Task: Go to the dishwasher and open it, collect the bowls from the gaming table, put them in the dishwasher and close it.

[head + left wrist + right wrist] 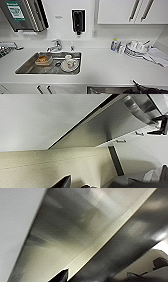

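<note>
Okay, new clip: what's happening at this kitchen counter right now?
The robot stands at a white counter, looking down on a steel sink holding a cup on a plate and an orange-brown item. Stacked white dishes sit to the right. At the bottom edge, a dark part of the robot's right arm is at the top of the stainless dishwasher. The right wrist view shows its brushed front close up. No bowls have been collected yet.
</note>
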`<state>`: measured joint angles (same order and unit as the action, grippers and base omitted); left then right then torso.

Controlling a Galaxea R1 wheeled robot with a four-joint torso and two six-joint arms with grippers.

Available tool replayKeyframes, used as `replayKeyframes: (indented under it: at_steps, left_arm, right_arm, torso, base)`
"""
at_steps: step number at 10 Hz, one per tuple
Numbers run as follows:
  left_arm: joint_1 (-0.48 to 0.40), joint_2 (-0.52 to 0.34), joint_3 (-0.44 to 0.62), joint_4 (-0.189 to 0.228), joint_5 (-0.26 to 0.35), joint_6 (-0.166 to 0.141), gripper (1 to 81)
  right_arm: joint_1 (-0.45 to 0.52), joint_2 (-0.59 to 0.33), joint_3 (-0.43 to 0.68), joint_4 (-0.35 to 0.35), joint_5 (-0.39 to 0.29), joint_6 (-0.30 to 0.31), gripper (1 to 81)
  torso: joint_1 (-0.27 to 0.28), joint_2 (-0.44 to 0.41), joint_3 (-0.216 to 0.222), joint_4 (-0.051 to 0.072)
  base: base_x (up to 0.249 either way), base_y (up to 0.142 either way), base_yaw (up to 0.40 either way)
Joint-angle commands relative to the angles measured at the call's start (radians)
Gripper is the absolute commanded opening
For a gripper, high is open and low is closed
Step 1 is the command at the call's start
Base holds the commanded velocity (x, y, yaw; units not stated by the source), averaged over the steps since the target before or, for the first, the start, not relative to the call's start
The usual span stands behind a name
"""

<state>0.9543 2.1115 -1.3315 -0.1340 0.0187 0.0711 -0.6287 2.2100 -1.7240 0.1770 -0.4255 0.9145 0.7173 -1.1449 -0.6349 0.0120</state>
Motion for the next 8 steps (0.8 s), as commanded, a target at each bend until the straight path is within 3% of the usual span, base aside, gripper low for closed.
replayKeyframes:
  at_steps: [1,5,8]
  left_arm:
    - [-0.079,-0.033,0.023,0.005,0.036,0.003,81.1]
    - [-0.065,-0.024,0.003,0.005,0.035,0.003,81.1]
    - [-0.059,-0.024,-0.002,0.005,0.033,0.004,81.1]
  right_arm:
    - [0.068,-0.027,0.002,0.016,-0.082,-0.011,81.1]
    - [-0.021,0.01,-0.003,-0.056,-0.082,-0.054,81.1]
    - [-0.07,0.016,0.0,-0.064,-0.081,-0.112,81.1]
  torso:
    - [0.0,0.0,0.0,0.0]
    - [0.0,0.0,0.0,0.0]
    - [0.0,0.0,0.0,0.0]
  base:
    - [0.0,0.0,0.0]
    - [0.0,0.0,0.0]
    - [0.0,0.0,0.0]
